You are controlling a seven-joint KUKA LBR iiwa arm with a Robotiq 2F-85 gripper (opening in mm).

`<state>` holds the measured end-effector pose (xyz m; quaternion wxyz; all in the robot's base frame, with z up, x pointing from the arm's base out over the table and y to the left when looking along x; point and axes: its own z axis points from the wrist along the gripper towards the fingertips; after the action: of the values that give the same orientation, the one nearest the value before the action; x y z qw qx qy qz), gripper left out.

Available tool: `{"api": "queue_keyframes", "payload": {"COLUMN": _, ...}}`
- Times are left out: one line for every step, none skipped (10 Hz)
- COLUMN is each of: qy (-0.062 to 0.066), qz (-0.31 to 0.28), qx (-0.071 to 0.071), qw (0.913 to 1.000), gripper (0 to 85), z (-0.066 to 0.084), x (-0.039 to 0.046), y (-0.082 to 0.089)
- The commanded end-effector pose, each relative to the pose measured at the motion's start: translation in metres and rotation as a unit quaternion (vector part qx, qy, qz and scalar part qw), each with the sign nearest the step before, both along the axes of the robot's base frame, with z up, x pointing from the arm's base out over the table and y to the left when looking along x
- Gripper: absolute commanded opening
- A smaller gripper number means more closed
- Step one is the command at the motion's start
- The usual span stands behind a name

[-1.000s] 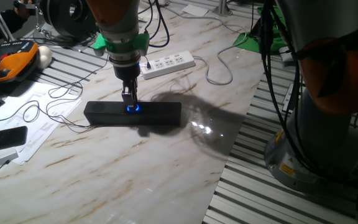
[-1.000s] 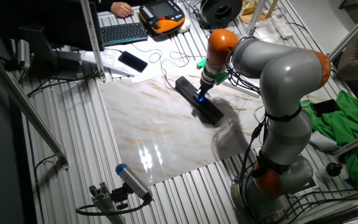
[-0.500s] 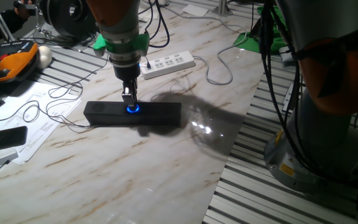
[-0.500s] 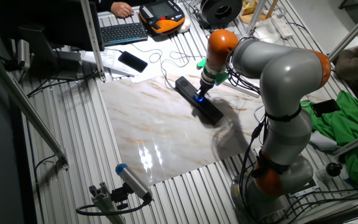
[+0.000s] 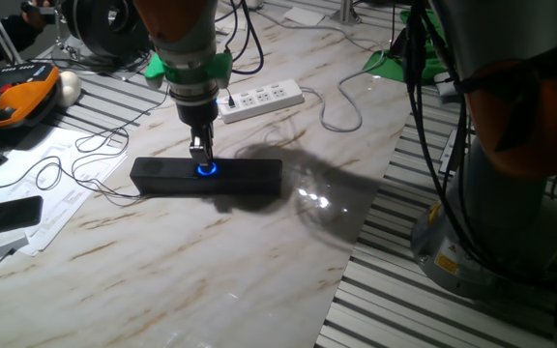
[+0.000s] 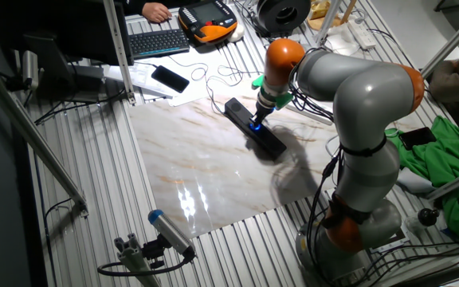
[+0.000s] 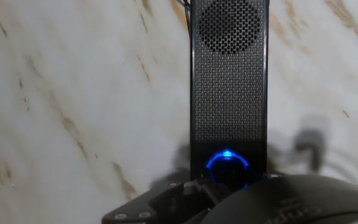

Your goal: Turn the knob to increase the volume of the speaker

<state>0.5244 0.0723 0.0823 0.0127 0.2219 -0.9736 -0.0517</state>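
The speaker (image 5: 245, 177) is a long black soundbar lying flat on the marble tabletop; it also shows in the other fixed view (image 6: 271, 143) and in the hand view (image 7: 229, 93). The knob (image 5: 206, 169) glows blue at its middle, and shows in the other two views as well (image 6: 254, 124) (image 7: 227, 163). My gripper (image 5: 201, 160) points straight down onto the knob, its fingers drawn close together around it. In the hand view my gripper (image 7: 227, 180) hides the knob's near side.
A white power strip (image 5: 261, 99) and a loose grey cable (image 5: 341, 111) lie behind the speaker. Papers (image 5: 56, 193), a flat black device (image 5: 3, 215) and an orange pendant (image 5: 22, 97) sit to the left. The speaker's thin cable (image 5: 85, 179) trails left.
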Motion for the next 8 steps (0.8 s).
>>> {"api": "queue_keyframes", "payload": {"qy": 0.000, "qz": 0.000, "qx": -0.002, "qw": 1.0000, "gripper": 34.0, "z": 0.0003, "x": 0.0004, "y": 0.0002}}
{"api": "queue_keyframes", "payload": {"qy": -0.001, "qz": -0.004, "qx": -0.004, "qw": 1.0000, "gripper": 34.0, "z": 0.0007, "x": 0.0006, "y": 0.0004}}
{"api": "queue_keyframes", "payload": {"qy": -0.001, "qz": -0.009, "qx": -0.005, "qw": 0.9999, "gripper": 34.0, "z": 0.0009, "x": 0.0007, "y": 0.0005}}
{"api": "queue_keyframes", "payload": {"qy": -0.001, "qz": -0.012, "qx": -0.007, "qw": 0.9999, "gripper": 34.0, "z": 0.0010, "x": 0.0009, "y": 0.0011}}
{"api": "queue_keyframes", "payload": {"qy": -0.001, "qz": -0.012, "qx": -0.008, "qw": 0.9999, "gripper": 34.0, "z": 0.0012, "x": 0.0012, "y": 0.0014}}
{"api": "queue_keyframes", "payload": {"qy": 0.000, "qz": -0.013, "qx": -0.008, "qw": 0.9999, "gripper": 34.0, "z": 0.0014, "x": 0.0015, "y": 0.0019}}
{"api": "queue_keyframes", "payload": {"qy": 0.000, "qz": -0.014, "qx": -0.011, "qw": 0.9998, "gripper": 34.0, "z": 0.0015, "x": 0.0017, "y": 0.0023}}
{"api": "queue_keyframes", "payload": {"qy": 0.000, "qz": -0.014, "qx": -0.012, "qw": 0.9998, "gripper": 34.0, "z": 0.0015, "x": 0.0017, "y": 0.0024}}
